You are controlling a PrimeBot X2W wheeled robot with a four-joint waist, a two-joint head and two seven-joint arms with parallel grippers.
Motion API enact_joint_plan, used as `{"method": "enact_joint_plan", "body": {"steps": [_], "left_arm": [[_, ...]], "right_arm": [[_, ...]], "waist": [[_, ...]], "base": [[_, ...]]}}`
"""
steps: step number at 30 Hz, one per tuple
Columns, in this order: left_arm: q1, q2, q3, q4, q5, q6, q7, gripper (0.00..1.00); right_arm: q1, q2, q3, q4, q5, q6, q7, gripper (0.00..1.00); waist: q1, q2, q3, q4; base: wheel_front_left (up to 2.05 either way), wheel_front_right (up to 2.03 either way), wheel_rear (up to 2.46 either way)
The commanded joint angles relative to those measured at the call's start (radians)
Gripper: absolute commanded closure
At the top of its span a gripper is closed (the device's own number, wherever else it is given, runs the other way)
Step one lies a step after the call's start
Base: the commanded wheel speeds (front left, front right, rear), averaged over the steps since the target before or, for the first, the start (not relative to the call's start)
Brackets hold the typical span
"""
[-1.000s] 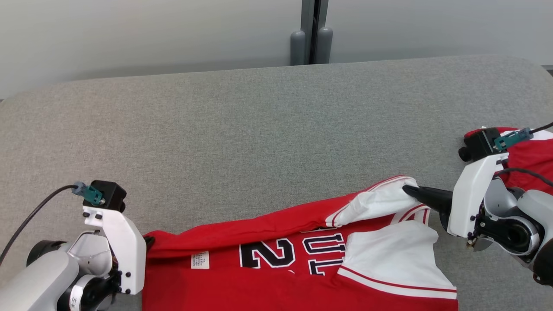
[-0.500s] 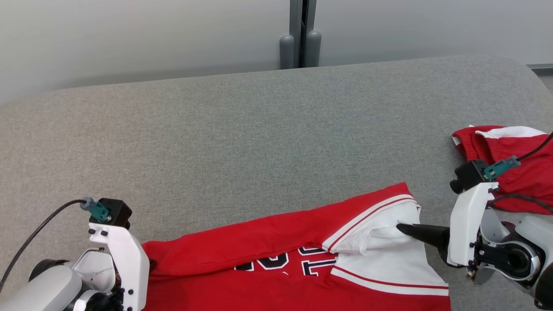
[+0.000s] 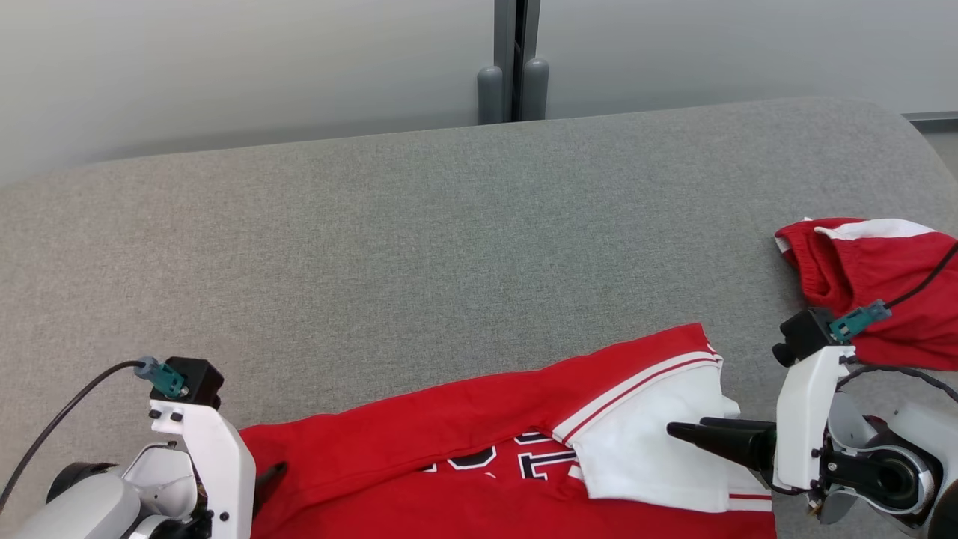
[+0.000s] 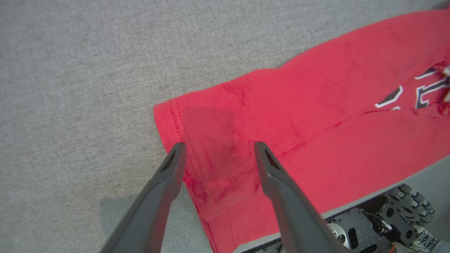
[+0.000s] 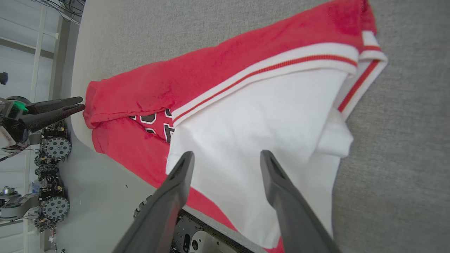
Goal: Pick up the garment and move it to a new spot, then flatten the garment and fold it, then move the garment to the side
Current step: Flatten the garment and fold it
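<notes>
The red jersey (image 3: pixel 449 419) with white sleeves and black numbers lies at the near edge of the grey table (image 3: pixel 449 224), its far part folded toward me over the numbers. My left gripper (image 3: pixel 275 471) is open, its fingers straddling the red hem corner (image 4: pixel 207 133) in the left wrist view, gripping nothing. My right gripper (image 3: pixel 671 429) is open over the white sleeve (image 5: pixel 267 116), with nothing between its fingers (image 5: pixel 182 168). In the right wrist view, the left gripper (image 5: pixel 59 107) sits at the jersey's far end.
A second red and white garment (image 3: pixel 868 292) lies crumpled at the table's right end, just behind my right wrist. The table's front edge (image 4: pixel 351 207) runs close under the jersey, with the robot's base below it. A grey wall with a post (image 3: pixel 513 75) stands behind.
The right gripper lowered the white sleeve toward the near edge and let go; the folded flap now covers most of the numbers. The left gripper also released the hem. The camera shifted.
</notes>
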Motion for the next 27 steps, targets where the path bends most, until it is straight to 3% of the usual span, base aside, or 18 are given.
{"method": "enact_joint_plan", "body": {"steps": [1, 7, 13, 17, 21, 25, 27], "left_arm": [[0.0, 0.009, 0.013, -0.006, 0.018, 0.007, -0.026, 0.0], [-0.006, 0.004, 0.069, -0.023, 0.072, 0.04, -0.18, 0.0], [0.046, 0.003, 0.148, -0.058, 0.107, 0.094, -0.37, 0.0], [0.079, -0.006, 0.185, -0.084, 0.112, 0.119, -0.458, 0.0], [0.12, -0.017, 0.232, -0.119, 0.125, 0.144, -0.574, 0.0], [0.161, -0.034, 0.258, -0.145, 0.138, 0.146, -0.673, 0.0], [0.178, -0.036, 0.27, -0.145, 0.152, 0.154, -0.72, 0.0]], "right_arm": [[0.012, -0.014, -0.005, -0.008, 0.01, 0.0, -0.01, 0.0], [0.022, -0.06, -0.045, -0.085, 0.004, 0.0, -0.103, 0.0], [0.04, -0.118, -0.126, -0.164, -0.064, 0.0, -0.325, 0.0], [0.064, -0.153, -0.162, -0.121, -0.144, 0.0, -0.454, 0.0], [0.1, -0.132, -0.25, -0.053, -0.215, 0.0, -0.597, 0.0], [0.159, -0.073, -0.394, -0.007, -0.326, 0.0, -0.63, 0.0], [0.2, -0.021, -0.518, -0.001, -0.403, 0.0, -0.631, 0.0]], "waist": [[0.0, 0.0, -0.009, 0.002], [0.0, 0.0, -0.046, 0.004], [0.0, 0.0, -0.078, -0.007], [0.0, 0.0, -0.089, -0.009], [0.0, 0.0, -0.1, -0.017], [0.0, 0.0, -0.103, -0.025], [0.0, 0.0, -0.103, -0.029]], "base": [[0.0, 0.0, 0.0], [0.0, 0.0, 0.0], [0.0, 0.0, 0.0], [0.0, 0.0, 0.0], [0.0, 0.0, 0.0], [0.0, 0.0, 0.0], [0.0, 0.0, 0.0]]}}
